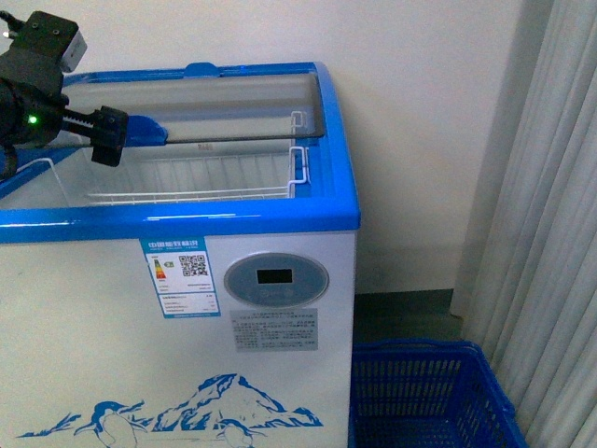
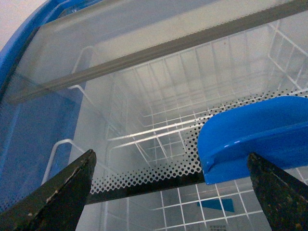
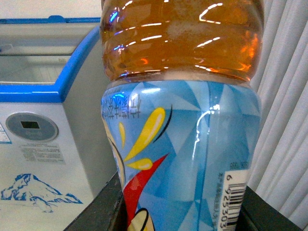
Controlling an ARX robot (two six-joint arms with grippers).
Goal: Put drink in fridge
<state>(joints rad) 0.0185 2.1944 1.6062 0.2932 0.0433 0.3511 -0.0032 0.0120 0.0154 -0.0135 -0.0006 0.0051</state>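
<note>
The fridge (image 1: 280, 373) lid (image 1: 224, 107) stands part open with the left claw (image 1: 110, 137) spread wide at its blue handle (image 1: 145, 131); the right claw (image 3: 185, 219) holds the drink (image 3: 183, 144) low off the near right corner, next needing a lift into the wire basket (image 1: 205, 177).

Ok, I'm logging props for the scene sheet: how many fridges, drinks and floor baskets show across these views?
fridge: 1
drink: 1
blue slotted basket: 1
Total: 3
</note>
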